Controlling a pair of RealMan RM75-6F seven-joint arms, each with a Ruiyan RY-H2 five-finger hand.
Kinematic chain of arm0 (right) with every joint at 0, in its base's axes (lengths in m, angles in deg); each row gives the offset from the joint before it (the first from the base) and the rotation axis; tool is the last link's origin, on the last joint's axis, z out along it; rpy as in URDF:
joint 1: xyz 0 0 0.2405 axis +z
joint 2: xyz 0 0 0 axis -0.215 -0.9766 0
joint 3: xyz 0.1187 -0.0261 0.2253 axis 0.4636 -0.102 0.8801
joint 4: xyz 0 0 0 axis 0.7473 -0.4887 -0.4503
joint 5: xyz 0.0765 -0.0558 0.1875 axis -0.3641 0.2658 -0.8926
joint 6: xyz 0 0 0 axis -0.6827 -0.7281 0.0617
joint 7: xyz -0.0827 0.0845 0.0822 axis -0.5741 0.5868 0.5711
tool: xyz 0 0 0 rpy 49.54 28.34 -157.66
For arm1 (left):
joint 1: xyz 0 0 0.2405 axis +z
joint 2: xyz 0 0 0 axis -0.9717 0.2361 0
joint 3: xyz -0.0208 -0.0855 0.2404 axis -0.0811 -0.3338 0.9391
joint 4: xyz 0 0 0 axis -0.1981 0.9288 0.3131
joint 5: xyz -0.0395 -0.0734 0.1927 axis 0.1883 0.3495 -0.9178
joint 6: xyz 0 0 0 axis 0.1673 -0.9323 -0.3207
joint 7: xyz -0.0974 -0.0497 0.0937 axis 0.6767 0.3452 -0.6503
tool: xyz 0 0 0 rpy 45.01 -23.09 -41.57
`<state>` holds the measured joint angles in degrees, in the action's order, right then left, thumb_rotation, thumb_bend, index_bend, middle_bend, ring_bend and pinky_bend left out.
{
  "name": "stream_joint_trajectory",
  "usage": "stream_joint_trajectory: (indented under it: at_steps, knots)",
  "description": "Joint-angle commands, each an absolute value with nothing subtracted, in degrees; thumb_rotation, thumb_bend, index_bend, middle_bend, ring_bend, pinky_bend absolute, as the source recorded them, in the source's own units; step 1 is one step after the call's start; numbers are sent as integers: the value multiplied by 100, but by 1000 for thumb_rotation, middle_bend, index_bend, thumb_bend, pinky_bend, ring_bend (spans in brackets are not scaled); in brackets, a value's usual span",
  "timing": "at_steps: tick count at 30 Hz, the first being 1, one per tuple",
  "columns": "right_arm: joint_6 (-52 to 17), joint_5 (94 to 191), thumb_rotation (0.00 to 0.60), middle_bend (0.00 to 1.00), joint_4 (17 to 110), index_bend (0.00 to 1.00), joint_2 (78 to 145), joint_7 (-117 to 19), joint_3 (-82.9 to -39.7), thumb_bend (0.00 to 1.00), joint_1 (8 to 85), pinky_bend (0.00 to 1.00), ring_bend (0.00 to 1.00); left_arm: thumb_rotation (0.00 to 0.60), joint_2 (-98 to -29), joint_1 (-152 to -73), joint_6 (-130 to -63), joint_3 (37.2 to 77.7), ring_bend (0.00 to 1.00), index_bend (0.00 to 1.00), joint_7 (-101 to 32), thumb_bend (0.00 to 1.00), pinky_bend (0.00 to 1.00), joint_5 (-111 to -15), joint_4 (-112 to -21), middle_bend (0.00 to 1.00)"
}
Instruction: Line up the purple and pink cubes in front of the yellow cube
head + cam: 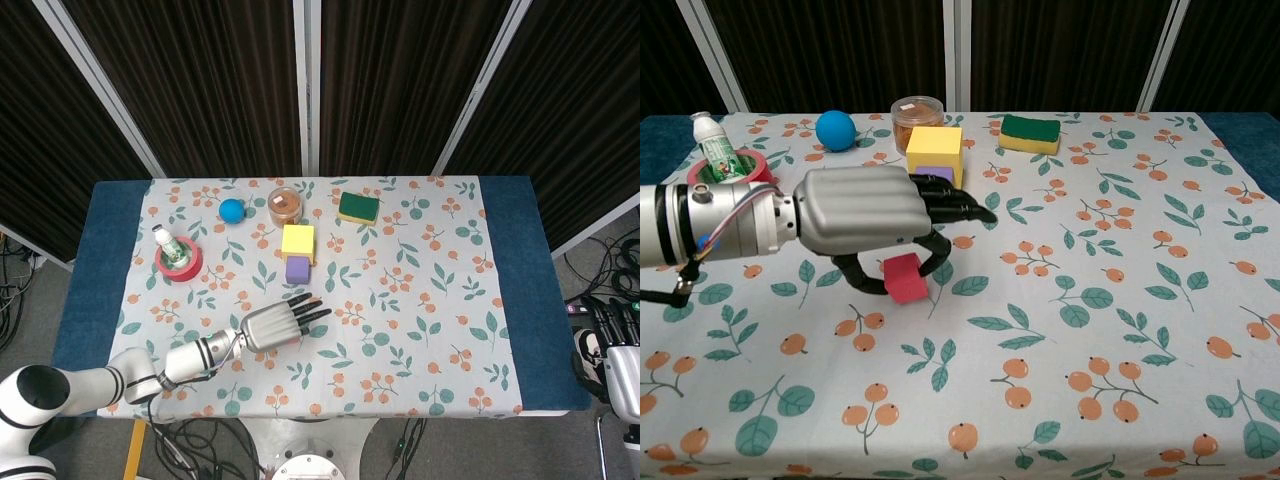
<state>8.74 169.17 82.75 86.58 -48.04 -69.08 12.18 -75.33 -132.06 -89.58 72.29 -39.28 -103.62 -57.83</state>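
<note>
The yellow cube (298,240) (935,148) sits at the table's back centre, and the purple cube (297,269) (930,175) stands directly in front of it, touching it. My left hand (272,326) (865,215) hovers just in front of the purple cube. It pinches the pink cube (905,279) between thumb and a finger, tilted and just off the cloth. In the head view the hand hides the pink cube. My right hand (620,345) hangs off the table's right edge, holding nothing, fingers apart.
A blue ball (232,210), an orange-filled jar (285,205) and a green sponge (358,207) line the back. A red tape roll (178,262) with a small bottle in it stands at the left. The floral cloth (430,300) covers the table.
</note>
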Motion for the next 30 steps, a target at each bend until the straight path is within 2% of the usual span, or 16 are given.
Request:
stream_joint_trajectory:
  at_steps: [1, 10, 19, 30]
  knots:
    - [870, 16914, 600, 88, 8277, 6, 8662, -4807, -6907, 363, 1219, 102, 0, 600, -7491, -13342, -9033, 7042, 34, 568, -3975, 288, 117, -10400, -5549, 68]
    - [857, 16893, 600, 88, 8280, 7, 8669, -4835, -6912, 363, 1210, 103, 0, 600, -7855, -13749, -8702, 6852, 35, 544, -3854, 290, 109, -10421, -4682, 64]
    - [881, 16856, 600, 89, 8279, 6, 8652, -4833, -6906, 363, 1179, 103, 0, 600, -8252, -13945, -8434, 6977, 34, 540, -3725, 289, 107, -10467, -4032, 60]
    - [904, 16865, 600, 88, 8298, 6, 8638, -4854, -6902, 363, 1165, 102, 0, 600, -8449, -14086, -8367, 7006, 34, 529, -3579, 289, 107, -10428, -3655, 59]
